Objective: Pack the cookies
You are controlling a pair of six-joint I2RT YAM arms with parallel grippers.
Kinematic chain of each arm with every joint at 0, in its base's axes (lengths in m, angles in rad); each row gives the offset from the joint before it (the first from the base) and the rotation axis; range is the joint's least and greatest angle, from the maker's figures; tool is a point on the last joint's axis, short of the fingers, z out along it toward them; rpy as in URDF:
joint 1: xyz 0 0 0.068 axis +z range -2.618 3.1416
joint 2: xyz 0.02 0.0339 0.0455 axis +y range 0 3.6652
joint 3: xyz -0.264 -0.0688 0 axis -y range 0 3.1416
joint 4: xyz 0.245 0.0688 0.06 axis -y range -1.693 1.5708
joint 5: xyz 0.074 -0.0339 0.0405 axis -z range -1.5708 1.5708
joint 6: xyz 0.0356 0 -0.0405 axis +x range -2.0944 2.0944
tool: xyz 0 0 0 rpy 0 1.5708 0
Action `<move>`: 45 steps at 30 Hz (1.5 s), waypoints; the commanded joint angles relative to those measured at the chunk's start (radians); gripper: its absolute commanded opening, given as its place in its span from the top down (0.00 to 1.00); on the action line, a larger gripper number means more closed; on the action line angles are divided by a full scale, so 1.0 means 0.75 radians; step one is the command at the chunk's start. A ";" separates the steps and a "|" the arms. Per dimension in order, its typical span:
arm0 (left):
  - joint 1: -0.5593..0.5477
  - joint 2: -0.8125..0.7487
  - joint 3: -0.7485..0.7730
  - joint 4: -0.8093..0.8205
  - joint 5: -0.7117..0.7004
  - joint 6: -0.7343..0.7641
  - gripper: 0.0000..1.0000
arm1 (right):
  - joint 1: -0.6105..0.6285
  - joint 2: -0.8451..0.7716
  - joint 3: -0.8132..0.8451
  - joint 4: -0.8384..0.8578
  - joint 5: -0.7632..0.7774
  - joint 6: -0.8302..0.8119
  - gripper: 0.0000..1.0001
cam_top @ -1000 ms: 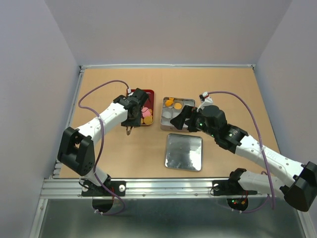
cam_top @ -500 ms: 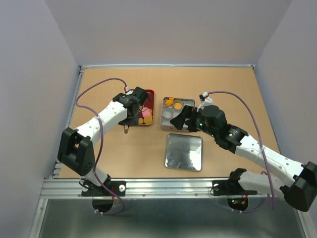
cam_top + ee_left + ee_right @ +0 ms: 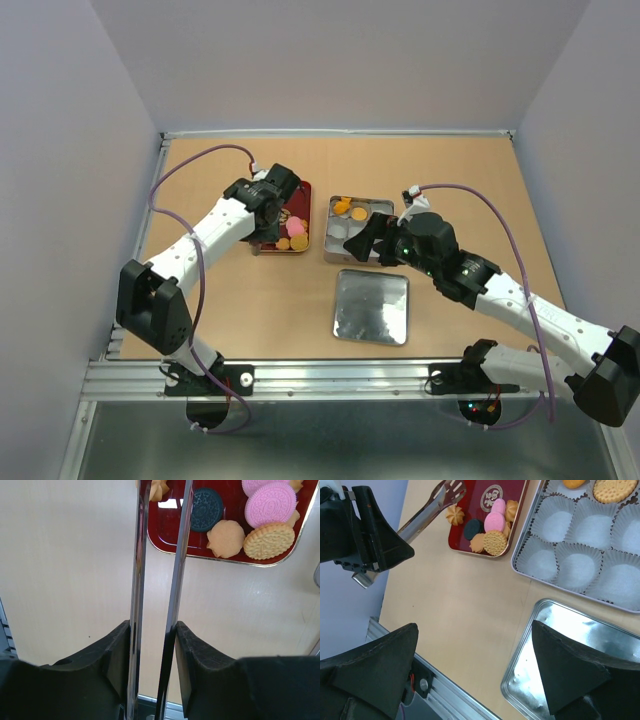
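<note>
Left jaws are narrow, clamped on tongs (image 3: 157,605) whose two blades run straight ahead over the bare counter (image 3: 65,570). Farther out, the blades cross the near corner of a red tray (image 3: 197,542). The cookies (image 3: 260,515) lie in the tray, ahead and to the right, with a dark one just beside the right blade. Right jaws stand wide, holding nothing. A lid (image 3: 555,645) lies below their right side. Ahead, a tin (image 3: 526,535) of paper cups (image 3: 572,570) holds two cookies at its far edge.
</note>
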 commanded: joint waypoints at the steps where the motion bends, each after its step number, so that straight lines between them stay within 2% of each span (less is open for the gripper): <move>1: -0.004 -0.005 0.069 -0.067 -0.065 -0.011 0.53 | -0.003 0.005 0.002 0.022 -0.005 -0.005 0.00; 10: 0.000 -0.086 -0.029 -0.073 -0.079 -0.039 0.52 | -0.003 0.009 -0.010 0.024 -0.014 0.001 0.00; 23: 0.056 -0.148 -0.050 -0.071 -0.098 -0.037 0.51 | -0.001 0.009 -0.024 0.024 -0.012 0.003 0.00; 45: 0.066 -0.097 -0.162 0.004 -0.008 -0.023 0.51 | -0.003 -0.001 -0.032 0.024 -0.007 0.003 0.00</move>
